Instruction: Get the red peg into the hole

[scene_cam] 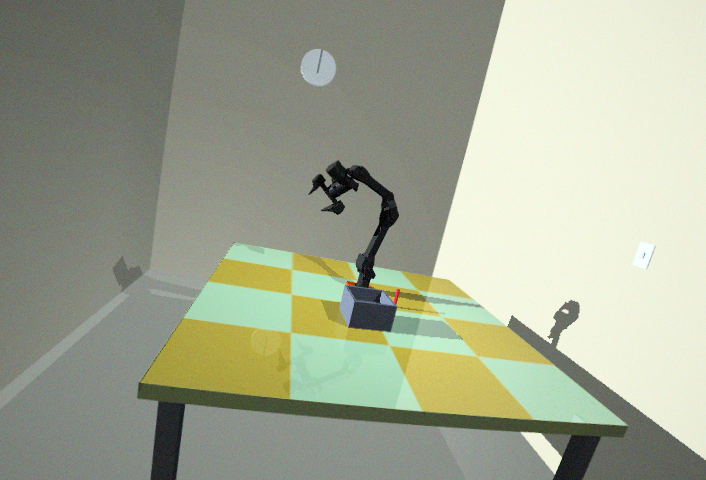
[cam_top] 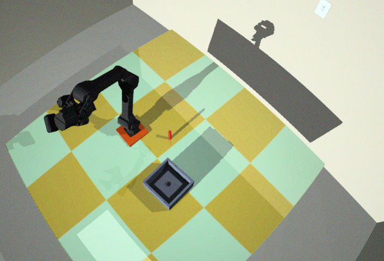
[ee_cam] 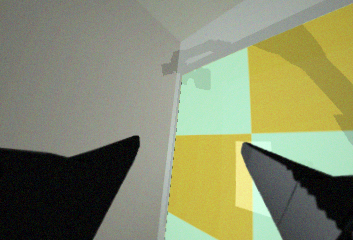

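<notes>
You can read no text, label, brand, number or sign anywhere in these views. The round white disc on the back wall shows you a single dark line and no numerals, and the pale wall plate carries no lettering you can make out.
</notes>
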Motion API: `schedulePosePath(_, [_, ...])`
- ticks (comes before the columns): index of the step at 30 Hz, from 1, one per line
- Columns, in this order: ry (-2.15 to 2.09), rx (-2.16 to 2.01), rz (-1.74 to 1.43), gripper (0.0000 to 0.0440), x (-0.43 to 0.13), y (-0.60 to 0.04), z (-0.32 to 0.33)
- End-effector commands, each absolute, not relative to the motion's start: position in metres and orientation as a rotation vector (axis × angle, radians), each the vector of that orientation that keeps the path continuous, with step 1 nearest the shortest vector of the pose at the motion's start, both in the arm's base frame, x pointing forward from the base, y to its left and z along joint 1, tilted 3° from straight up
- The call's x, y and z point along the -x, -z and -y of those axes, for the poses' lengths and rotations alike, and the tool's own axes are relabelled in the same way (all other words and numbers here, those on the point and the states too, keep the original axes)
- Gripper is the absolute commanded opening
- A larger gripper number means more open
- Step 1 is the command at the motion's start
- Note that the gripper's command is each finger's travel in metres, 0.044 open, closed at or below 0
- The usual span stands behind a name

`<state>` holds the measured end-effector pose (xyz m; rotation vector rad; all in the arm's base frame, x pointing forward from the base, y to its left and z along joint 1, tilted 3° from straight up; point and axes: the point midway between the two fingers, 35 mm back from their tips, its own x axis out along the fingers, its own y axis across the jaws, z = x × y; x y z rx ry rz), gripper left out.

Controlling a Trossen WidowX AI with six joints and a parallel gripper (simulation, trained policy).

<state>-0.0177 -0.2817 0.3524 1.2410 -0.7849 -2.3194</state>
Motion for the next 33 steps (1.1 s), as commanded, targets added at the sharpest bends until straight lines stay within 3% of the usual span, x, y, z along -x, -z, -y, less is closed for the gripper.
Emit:
schedulePosePath(1, [2.235,-1.266,0.621,0.044,-0.008,-0.35,0.271])
schedulePosePath(33, [1.427,-1.206,-0.363,0.0438,-0.152,-0.314,0.13])
